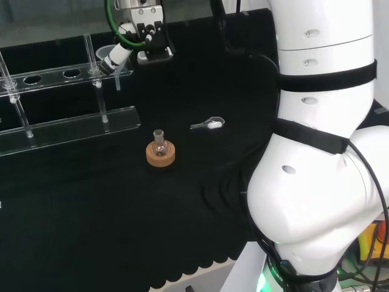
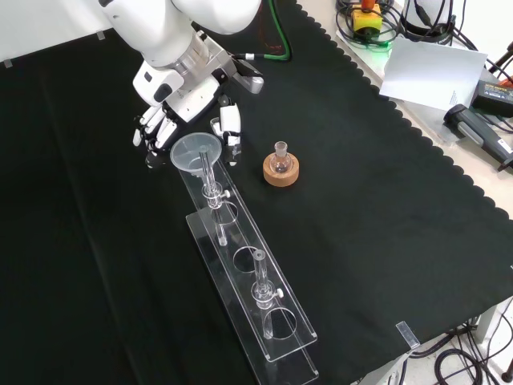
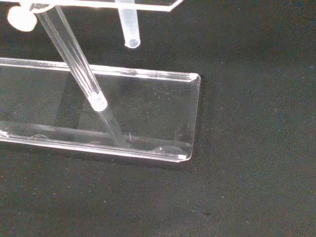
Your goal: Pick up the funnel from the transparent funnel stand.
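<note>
In the front view, the hand (image 2: 164, 120) is at the funnel (image 2: 192, 154), its fingers (image 2: 231, 128) spread on both sides of the bowl. The funnel sits in the end hole of the clear stand (image 2: 276, 321), so its stem hangs free. To the right, a small flask (image 2: 280, 156) rests in a cork ring (image 2: 280, 172).

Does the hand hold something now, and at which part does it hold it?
It cannot be told. The hand is around the funnel's rim, funnel in the stand.

Black cloth (image 2: 385, 200) covers the bench, scallop-edged at the front view's right. The funnel (image 2: 192, 154) and its stand (image 2: 276, 341) are clear. The hand (image 2: 164, 124) is white and black. At centre, a tan cork ring (image 2: 280, 171).
</note>
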You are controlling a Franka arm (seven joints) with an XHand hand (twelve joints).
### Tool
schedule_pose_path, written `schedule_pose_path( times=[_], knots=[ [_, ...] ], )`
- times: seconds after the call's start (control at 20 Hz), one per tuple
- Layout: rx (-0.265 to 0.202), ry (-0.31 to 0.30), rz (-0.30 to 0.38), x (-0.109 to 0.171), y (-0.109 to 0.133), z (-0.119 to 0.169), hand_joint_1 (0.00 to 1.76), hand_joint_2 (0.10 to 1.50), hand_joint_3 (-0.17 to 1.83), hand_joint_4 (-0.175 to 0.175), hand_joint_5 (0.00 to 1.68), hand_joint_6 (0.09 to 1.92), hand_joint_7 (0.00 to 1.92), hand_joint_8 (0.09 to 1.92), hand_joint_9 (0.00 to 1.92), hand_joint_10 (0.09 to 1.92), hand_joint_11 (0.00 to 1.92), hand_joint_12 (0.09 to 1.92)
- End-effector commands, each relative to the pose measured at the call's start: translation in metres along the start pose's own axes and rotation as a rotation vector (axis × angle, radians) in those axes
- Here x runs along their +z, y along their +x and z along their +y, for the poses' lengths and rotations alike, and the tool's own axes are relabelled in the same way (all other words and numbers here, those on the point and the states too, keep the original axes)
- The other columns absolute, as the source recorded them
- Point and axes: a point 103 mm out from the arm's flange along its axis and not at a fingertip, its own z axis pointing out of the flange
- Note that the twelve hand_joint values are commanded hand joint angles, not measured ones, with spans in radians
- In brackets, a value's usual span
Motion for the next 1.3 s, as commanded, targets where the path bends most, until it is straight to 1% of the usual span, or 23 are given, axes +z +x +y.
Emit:
schedule_pose_path(
  times=[0.05, 0.15, 0.3, 0.35, 0.5, 0.6, 0.75, 0.8, 0.85, 1.0, 1.1, 1.2, 1.3],
  knots=[
    [0.029, -0.027, 0.013, 0.001, 0.001, -0.002, 0.52, 0.74, 0.07, -0.041, 0.32, 0.09, 0.51, 0.49, 0.15, 0.81, 0.0, 0.4],
    [0.029, -0.047, 0.017, 0.001, 0.002, -0.002, 0.52, 0.74, 0.08, -0.035, 0.35, 0.09, 0.54, 0.48, 0.18, 0.8, 0.0, 0.43],
    [0.031, -0.074, 0.027, 0.0, 0.002, -0.003, 0.54, 0.74, 0.1, -0.022, 0.43, 0.09, 0.63, 0.44, 0.24, 0.76, 0.0, 0.52],
    [0.04, -0.081, 0.028, -0.001, 0.003, -0.002, 0.55, 0.74, 0.1, -0.02, 0.44, 0.09, 0.65, 0.43, 0.26, 0.75, 0.0, 0.55],
    [0.038, -0.095, 0.027, -0.002, 0.006, -0.002, 0.57, 0.74, 0.13, -0.009, 0.5, 0.09, 0.72, 0.41, 0.33, 0.7, 0.0, 0.7],
    [0.034, -0.1, 0.049, -0.002, 0.006, -0.002, 0.58, 0.74, 0.14, -0.006, 0.52, 0.09, 0.75, 0.4, 0.35, 0.69, 0.0, 0.75],
    [0.028, -0.105, 0.048, -0.001, 0.005, -0.002, 0.58, 0.74, 0.15, -0.005, 0.53, 0.09, 0.76, 0.4, 0.37, 0.69, 0.0, 0.76],
    [0.028, -0.11, 0.075, -0.001, 0.002, -0.002, 0.59, 0.74, 0.15, -0.005, 0.53, 0.09, 0.76, 0.4, 0.37, 0.69, 0.0, 0.77],
    [0.026, -0.107, 0.084, -0.001, 0.0, -0.002, 0.59, 0.74, 0.15, -0.004, 0.54, 0.09, 0.76, 0.4, 0.37, 0.69, 0.0, 0.77],
    [0.025, -0.117, 0.08, -0.001, 0.0, -0.002, 0.6, 0.74, 0.15, 0.001, 0.55, 0.09, 0.77, 0.4, 0.39, 0.69, 0.0, 0.77],
    [0.028, -0.134, 0.082, -0.002, -0.002, -0.003, 0.61, 0.74, 0.15, 0.004, 0.56, 0.09, 0.78, 0.4, 0.39, 0.69, 0.0, 0.76],
    [0.015, -0.162, 0.095, -0.003, -0.005, -0.004, 0.62, 0.73, 0.16, 0.007, 0.58, 0.09, 0.79, 0.39, 0.41, 0.66, 0.0, 0.75],
    [0.023, -0.19, 0.098, -0.005, -0.004, -0.005, 0.63, 0.73, 0.17, 0.009, 0.58, 0.09, 0.8, 0.39, 0.43, 0.65, 0.0, 0.75]
  ],
)
